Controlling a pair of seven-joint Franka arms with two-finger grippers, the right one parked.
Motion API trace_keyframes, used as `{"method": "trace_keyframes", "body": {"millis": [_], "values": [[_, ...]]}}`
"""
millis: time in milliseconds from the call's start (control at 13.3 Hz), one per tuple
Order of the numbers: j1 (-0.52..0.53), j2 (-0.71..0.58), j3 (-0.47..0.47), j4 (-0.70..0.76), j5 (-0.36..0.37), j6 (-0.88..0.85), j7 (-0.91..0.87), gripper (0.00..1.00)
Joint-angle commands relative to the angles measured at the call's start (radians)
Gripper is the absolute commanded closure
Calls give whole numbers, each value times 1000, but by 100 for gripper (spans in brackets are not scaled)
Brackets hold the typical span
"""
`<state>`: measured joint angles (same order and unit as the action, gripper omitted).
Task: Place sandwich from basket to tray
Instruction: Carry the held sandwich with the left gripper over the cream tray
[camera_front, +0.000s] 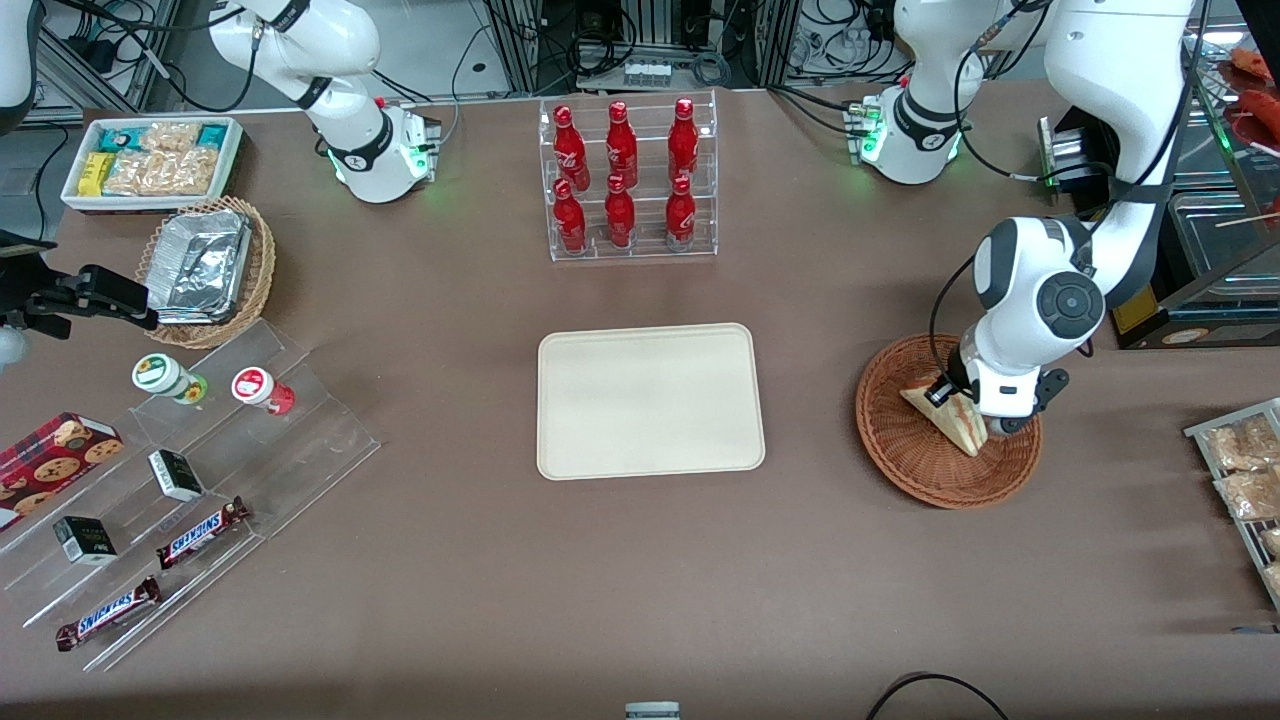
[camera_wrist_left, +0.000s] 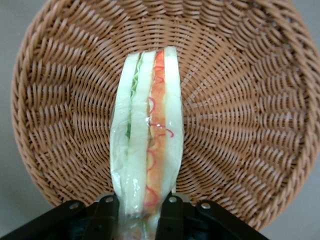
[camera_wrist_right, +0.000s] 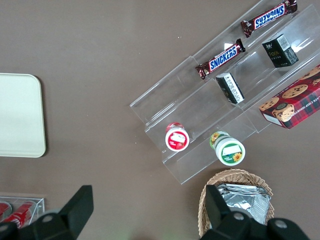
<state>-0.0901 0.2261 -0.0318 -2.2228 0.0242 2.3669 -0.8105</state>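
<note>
Surroundings: bottle rack (camera_front: 628, 180) farther from the camera than the tray (camera_front: 650, 401); table between tray and basket (camera_front: 945, 420) bare.
Sandwich (camera_wrist_left: 146, 140): wrapped wedge, red-green filling, lying in basket.
Gripper (camera_wrist_left: 139, 212): fingers (camera_wrist_left: 103, 216) clamp sandwich's end.

Clear rack (camera_front: 632, 180) holding six red bottles, upright in two rows; white bin (camera_front: 150, 160) of snack packets toward the parked arm's end of the table; tan wicker basket (camera_front: 255, 285) with foil trays (camera_front: 200, 265) just nearer the camera; clear stepped stand (camera_front: 200, 490) carrying two small cups (camera_front: 165, 377), dark boxes (camera_front: 175, 474), two Snickers bars (camera_front: 200, 532); cookie box (camera_front: 50, 455) beside it.
</note>
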Motion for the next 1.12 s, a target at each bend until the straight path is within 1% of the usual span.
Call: {"method": "trace_keyframes", "body": {"millis": [0, 150, 300, 450, 750, 900, 1050], "values": [[-46, -40, -2, 87, 26, -143, -6, 100], [-92, -36, -5, 188, 40, -272, -3, 100], [-149, -30, -7, 251, 40, -333, -4, 100], [-227, -22, -7, 281, 34, -334, -7, 100], [-379, 50, -8, 380, 20, -334, -7, 100], [-442, 108, -8, 440, 13, -331, -1, 100], [-503, 185, -13, 533, 8, -336, 45, 100]]}}
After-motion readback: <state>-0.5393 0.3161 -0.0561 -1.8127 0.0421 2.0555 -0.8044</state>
